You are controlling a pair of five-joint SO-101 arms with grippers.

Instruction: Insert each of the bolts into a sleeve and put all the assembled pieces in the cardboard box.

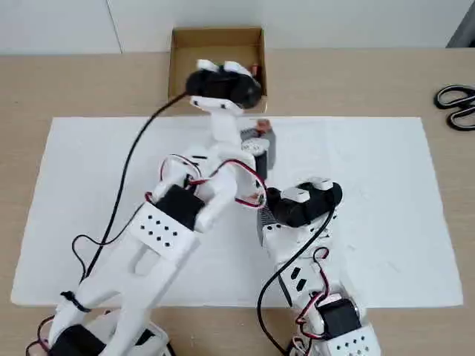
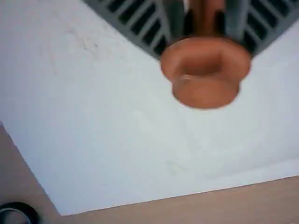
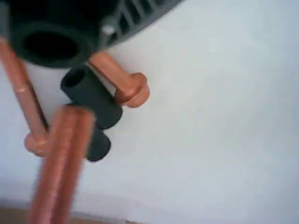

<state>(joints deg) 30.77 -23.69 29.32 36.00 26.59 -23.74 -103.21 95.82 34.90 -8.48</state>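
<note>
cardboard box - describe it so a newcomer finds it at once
Start at the wooden table and its white sheet. Just past the sheet's far edge sits the cardboard box, partly under an arm. It is the one brown, open-topped container; the scissors lie far off.

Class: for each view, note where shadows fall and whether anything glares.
High view: even light, faint shadows on the white sheet, no glare. Left wrist view: soft shading on the bolt head. Right wrist view: faint shadow beside the sleeve.
</note>
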